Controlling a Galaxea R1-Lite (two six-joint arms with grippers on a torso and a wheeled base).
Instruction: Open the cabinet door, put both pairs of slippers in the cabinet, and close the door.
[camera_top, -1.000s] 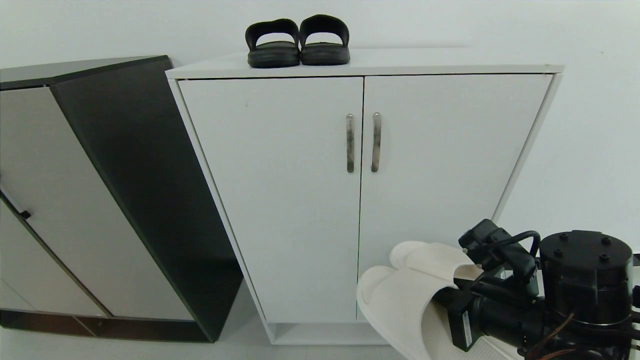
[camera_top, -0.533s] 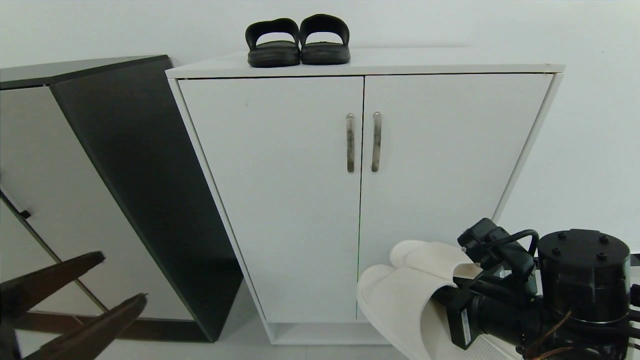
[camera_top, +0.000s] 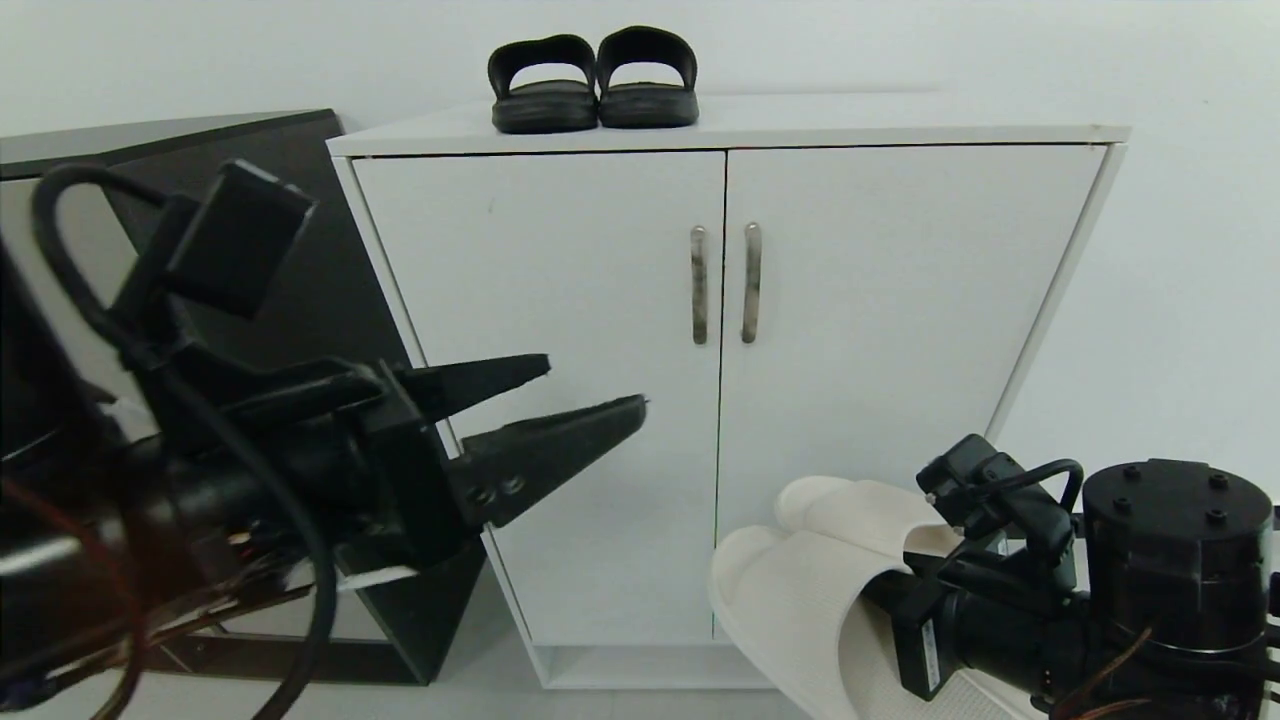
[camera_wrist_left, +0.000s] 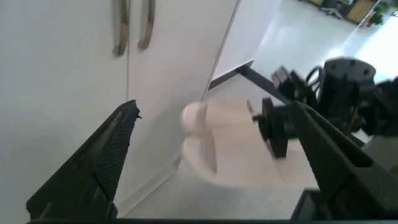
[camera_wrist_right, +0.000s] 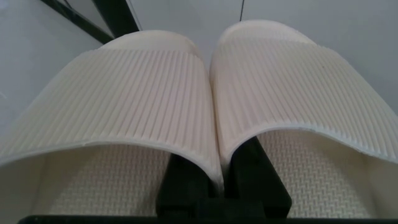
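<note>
Slippers (camera_top: 800, 600) pinched by right claw (camera_wrist_right: 222, 180) point toes at cabinet (camera_top: 880, 300); left claw (camera_top: 595, 382) spread.

left hand (camera_wrist_left: 216, 107) spread | white slippers (camera_wrist_left: 227, 158) apparently in right hand (camera_wrist_left: 275, 124) | 2 handles (camera_wrist_left: 119, 28)

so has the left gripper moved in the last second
Yes: the left gripper came up from the lower left, now before the left door of the white cabinet.

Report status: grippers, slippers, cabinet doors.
Left gripper open, in front of left door. Right gripper shut on white slippers, low by right door. Both doors closed; black slippers on cabinet top. Handles unobstructed.
</note>
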